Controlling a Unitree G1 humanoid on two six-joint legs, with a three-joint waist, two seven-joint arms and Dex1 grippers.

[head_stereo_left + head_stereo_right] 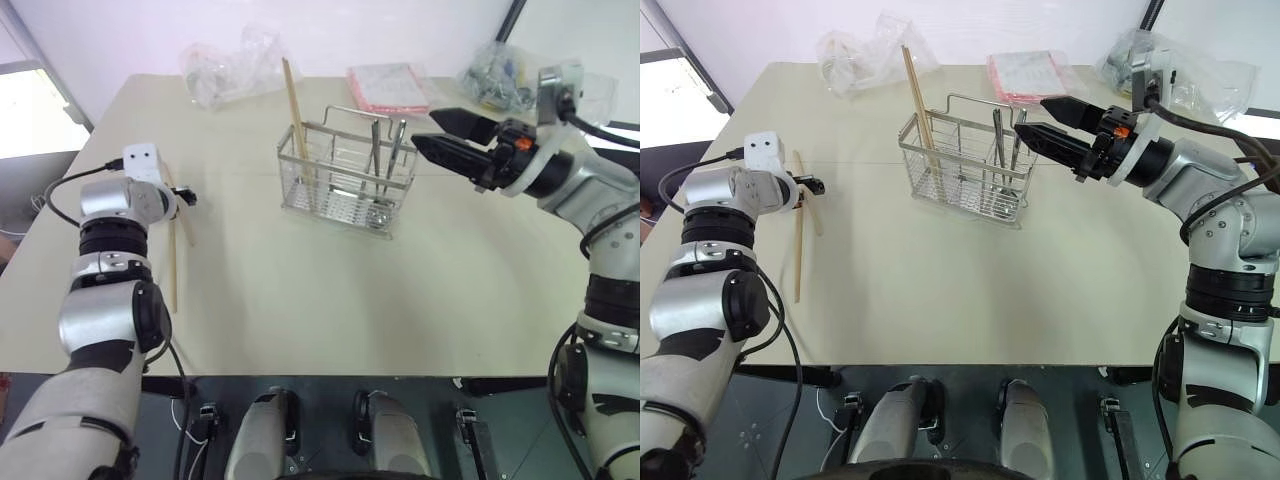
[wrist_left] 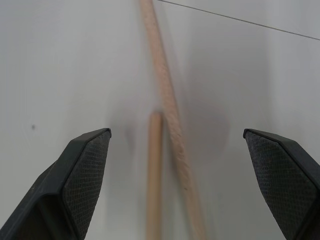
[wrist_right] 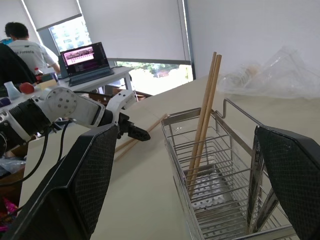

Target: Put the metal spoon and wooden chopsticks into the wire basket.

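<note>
Two wooden chopsticks [image 1: 800, 235] lie flat on the table [image 1: 970, 290] near its left edge, closest to the robot's side. One runs roughly front to back; the other, shorter in view, crosses its far end at a slant, so together they form a narrow V that closes toward the far edge. Left tool [image 2: 180, 165] hangs over them, tilted downward, fingers wide apart with nothing between them but the sticks on the surface below. Judgement: it is lined up to straddle both sticks across their long axis, which would give a pinch across the thin dimension.

Mid-table, toward the far edge, stands the wire basket [image 1: 345, 180], upright, handle loop raised. Two more chopsticks [image 3: 202, 120] stand in its left compartment, leaning against the wire wall, tips down on the mesh, upper ends tilted toward the far-left corner. In the right compartment the metal spoon [image 1: 395, 155] stands nearly upright, handle up; its bowl I cannot make out clearly.

Right tool [image 1: 450, 140] hovers just beside the basket's right end, pointing across toward it, fingers apart and empty. Judgement: it is parked clear of the rim while the left arm works.

Clear plastic bags [image 1: 225, 65] and a pink packet [image 1: 388, 85] sit along the far edge.
</note>
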